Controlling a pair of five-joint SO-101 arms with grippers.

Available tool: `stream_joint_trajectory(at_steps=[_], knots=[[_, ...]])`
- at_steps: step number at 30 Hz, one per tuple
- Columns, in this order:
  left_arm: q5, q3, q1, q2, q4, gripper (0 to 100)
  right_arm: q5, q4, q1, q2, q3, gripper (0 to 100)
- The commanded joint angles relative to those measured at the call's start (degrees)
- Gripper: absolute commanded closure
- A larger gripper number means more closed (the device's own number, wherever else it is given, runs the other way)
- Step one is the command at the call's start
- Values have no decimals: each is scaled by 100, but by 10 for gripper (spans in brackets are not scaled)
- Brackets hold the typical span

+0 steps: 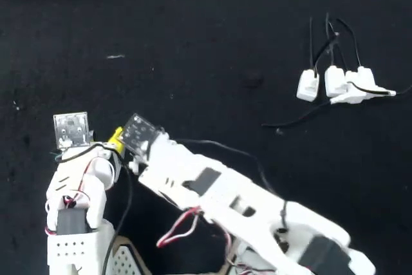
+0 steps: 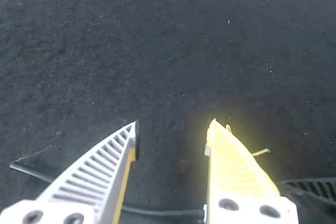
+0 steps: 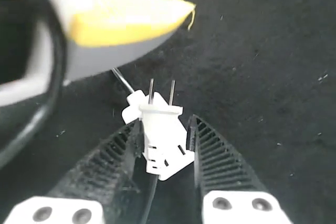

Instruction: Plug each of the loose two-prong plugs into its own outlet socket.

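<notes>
One two-prong plug [image 3: 159, 139] lies lengthwise between the right pincer's part-open fingers, prongs directed beyond the fingertips; the left pincer [image 2: 173, 124] is spread wide, nothing held.

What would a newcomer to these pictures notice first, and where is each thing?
First, the white two-prong plug between the right gripper's part-open fingers, prongs pointing away from the arm, close to a yellow finger of the left gripper. Next, the cluster of white plugs and sockets with black cords, far off at the table's right side.
</notes>
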Motion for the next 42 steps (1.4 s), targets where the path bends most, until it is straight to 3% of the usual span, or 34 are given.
stream_joint_trajectory(at_steps=[1, 22, 24, 26, 30, 37, 42], knots=[[-18, -145, -66, -18, -105, 777, -44, 35, -79, 251, -409, 856], [-18, -154, -66, -18, -105, 777, -44, -756, -79, 1015, -488, 861], [-18, -154, -66, -18, -105, 777, -26, -730, -79, 1015, -488, 889], [-18, -154, -66, -18, -105, 777, -18, -730, -70, 1015, -479, 979], [-18, -154, -66, -18, -105, 777, 334, -712, -70, 980, -444, 990], [-26, -145, -13, -18, -79, 777, 484, 273, -79, -356, -312, 988], [-62, -145, 303, -18, -44, 777, 501, -334, -97, -1446, 576, 988]])
